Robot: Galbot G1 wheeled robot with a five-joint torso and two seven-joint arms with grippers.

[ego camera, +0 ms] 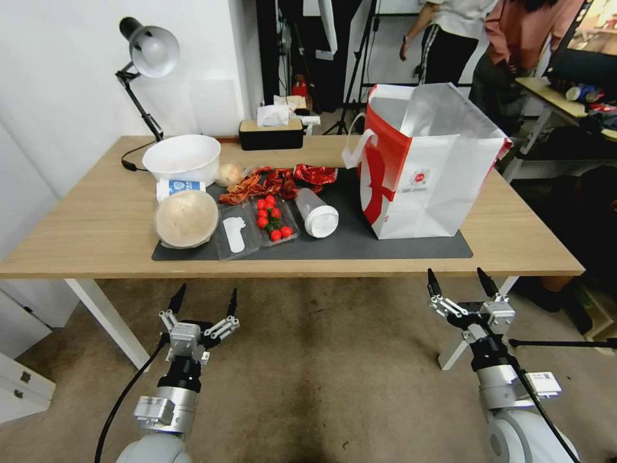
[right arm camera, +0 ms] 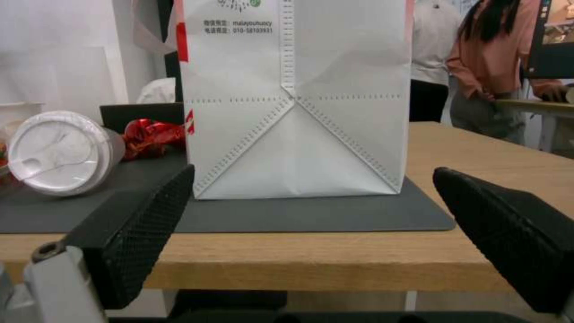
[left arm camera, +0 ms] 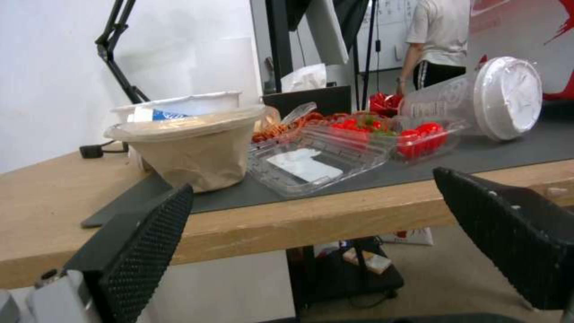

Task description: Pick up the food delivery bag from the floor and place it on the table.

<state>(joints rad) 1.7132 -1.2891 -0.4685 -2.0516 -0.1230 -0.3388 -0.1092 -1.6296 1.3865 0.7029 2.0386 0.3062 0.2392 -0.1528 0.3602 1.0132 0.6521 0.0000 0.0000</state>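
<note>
Food delivery bag (ego camera: 432,168) upright on table (ego camera: 96,225), beyond right end effector (ego camera: 461,285)

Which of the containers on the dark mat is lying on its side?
The clear plastic cup with the white lid lies on its side, between the tomato tray and the delivery bag. The bowls stand upright.

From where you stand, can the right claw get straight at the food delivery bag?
Probably yes. The right claw hangs open before the table edge, facing the food delivery bag upright on the grey mat. Nothing stands between them; the tipped cup lies off to its left.
</note>
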